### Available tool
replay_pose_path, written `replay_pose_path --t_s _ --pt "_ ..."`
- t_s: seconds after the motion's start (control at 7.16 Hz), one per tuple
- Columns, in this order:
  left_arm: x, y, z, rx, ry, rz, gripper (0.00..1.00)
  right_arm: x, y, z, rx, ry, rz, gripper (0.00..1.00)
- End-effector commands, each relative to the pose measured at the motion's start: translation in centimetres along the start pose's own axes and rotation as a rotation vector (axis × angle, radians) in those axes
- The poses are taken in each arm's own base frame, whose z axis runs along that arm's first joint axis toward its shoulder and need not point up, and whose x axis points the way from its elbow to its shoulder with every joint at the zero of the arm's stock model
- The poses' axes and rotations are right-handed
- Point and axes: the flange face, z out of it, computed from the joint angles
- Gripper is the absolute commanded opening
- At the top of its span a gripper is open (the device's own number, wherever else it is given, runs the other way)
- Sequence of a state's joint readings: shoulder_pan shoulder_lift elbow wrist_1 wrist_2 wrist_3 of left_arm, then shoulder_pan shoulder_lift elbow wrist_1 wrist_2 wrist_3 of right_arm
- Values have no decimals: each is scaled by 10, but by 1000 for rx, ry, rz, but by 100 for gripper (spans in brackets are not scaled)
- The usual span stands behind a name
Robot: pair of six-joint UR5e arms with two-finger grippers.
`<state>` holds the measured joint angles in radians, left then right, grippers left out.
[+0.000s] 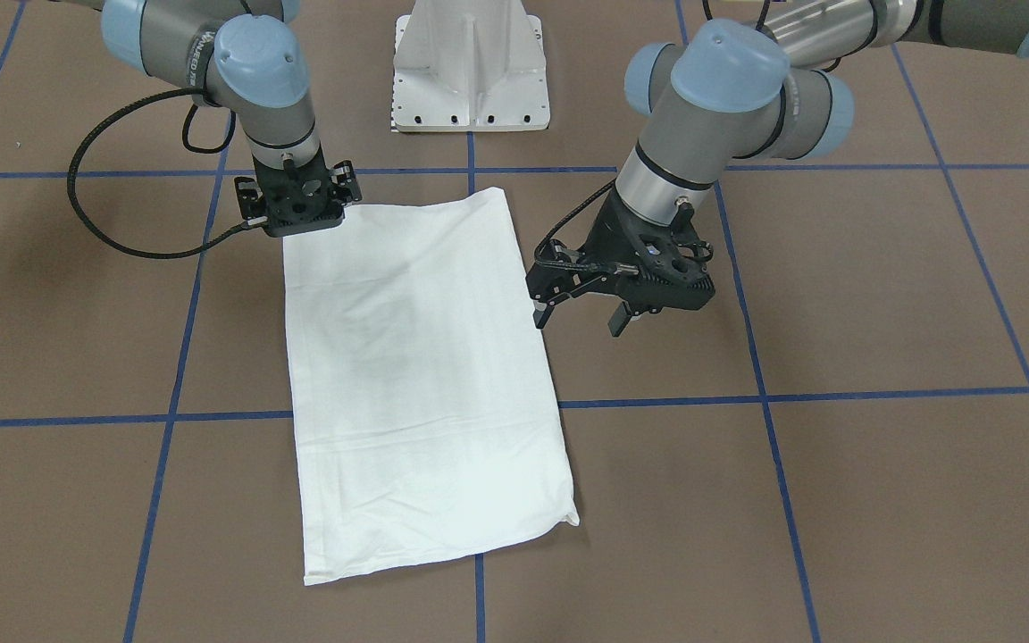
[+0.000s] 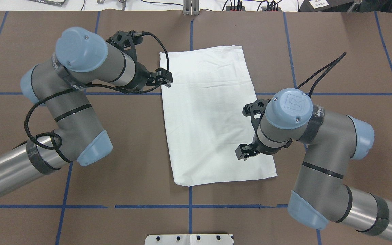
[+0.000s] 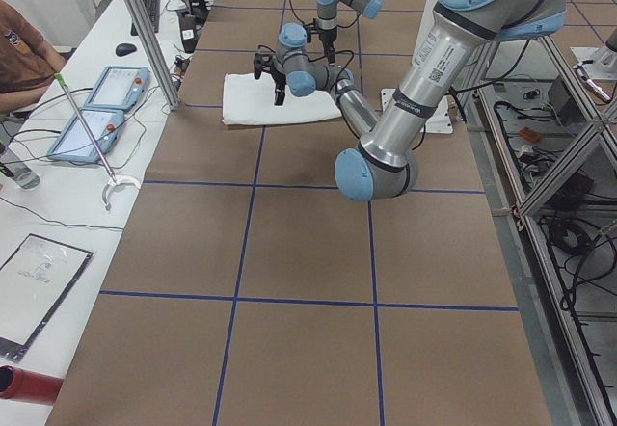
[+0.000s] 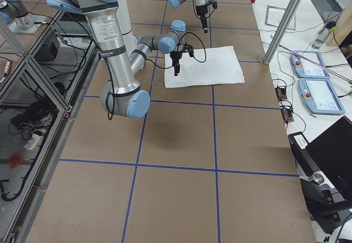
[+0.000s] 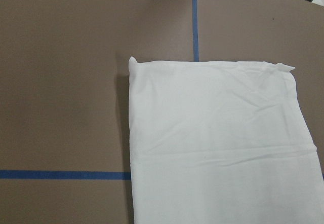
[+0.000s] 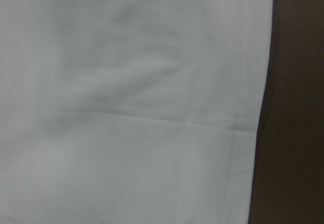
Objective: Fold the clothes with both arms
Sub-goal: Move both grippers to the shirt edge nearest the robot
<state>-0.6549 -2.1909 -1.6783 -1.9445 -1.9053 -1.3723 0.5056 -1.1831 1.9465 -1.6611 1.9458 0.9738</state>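
Folded shirt (image 1: 416, 375), left pincer (image 1: 579, 318) tilted beside it, splayed (right pincer (image 1: 303, 219) vertical)

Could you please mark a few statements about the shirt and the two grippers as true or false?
1. The T-shirt lies folded into a rectangle on the table. True.
2. The left gripper is shut on the shirt. False: it is open beside the shirt's long edge and holds nothing.
3. The right gripper is at the shirt's end nearer the robot's white base. True.
4. Both sleeves lie spread out sideways. False: no sleeve sticks out of the rectangle.
5. The blue tape lines form a grid on the table. True.
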Motion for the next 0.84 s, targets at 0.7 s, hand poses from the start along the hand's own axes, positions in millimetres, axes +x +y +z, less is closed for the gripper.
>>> replay_pose_path --t_s 0.7 --pt "8 252 60 -282 -132 -326 93 4 8 -55 105 -140 50 100"
